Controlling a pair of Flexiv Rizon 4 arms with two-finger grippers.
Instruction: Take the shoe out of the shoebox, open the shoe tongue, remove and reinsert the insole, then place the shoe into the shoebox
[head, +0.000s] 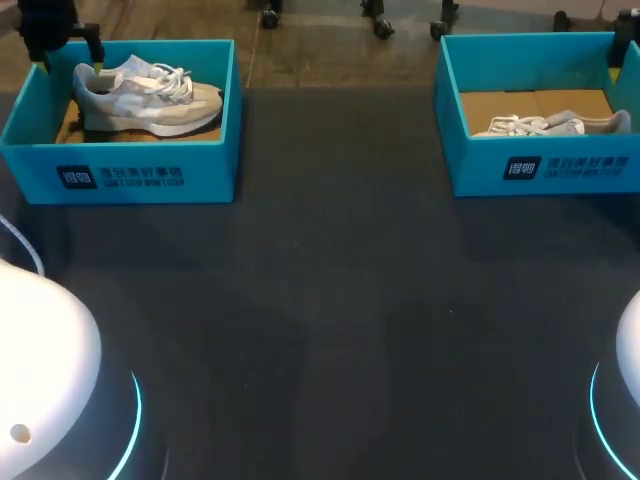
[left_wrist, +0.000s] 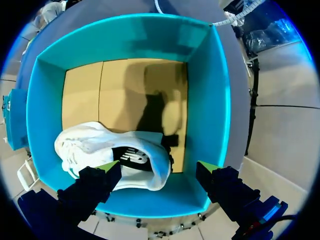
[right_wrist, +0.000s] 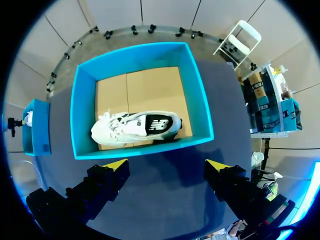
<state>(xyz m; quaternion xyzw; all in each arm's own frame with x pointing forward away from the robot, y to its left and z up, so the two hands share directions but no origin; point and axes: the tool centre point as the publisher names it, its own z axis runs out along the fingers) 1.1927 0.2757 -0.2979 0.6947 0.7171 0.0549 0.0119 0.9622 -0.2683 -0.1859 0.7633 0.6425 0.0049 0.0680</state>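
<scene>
A white shoe (left_wrist: 100, 147) lies inside the left shoebox (left_wrist: 207, 90), against the box wall nearest the left pincer (left_wrist: 157, 168). That pincer hangs above the box, fingers apart, one yellow tip over the shoe's edge. The right pincer (right_wrist: 167, 164), also spread, hangs over the table (right_wrist: 165, 192); ahead of it, a second shoe (right_wrist: 135, 127) lies in the right shoebox (right_wrist: 135, 57)

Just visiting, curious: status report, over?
Left gripper open over left box, above left shoe. Right gripper open, short of right box; right shoe inside. Nothing blocking.
</scene>
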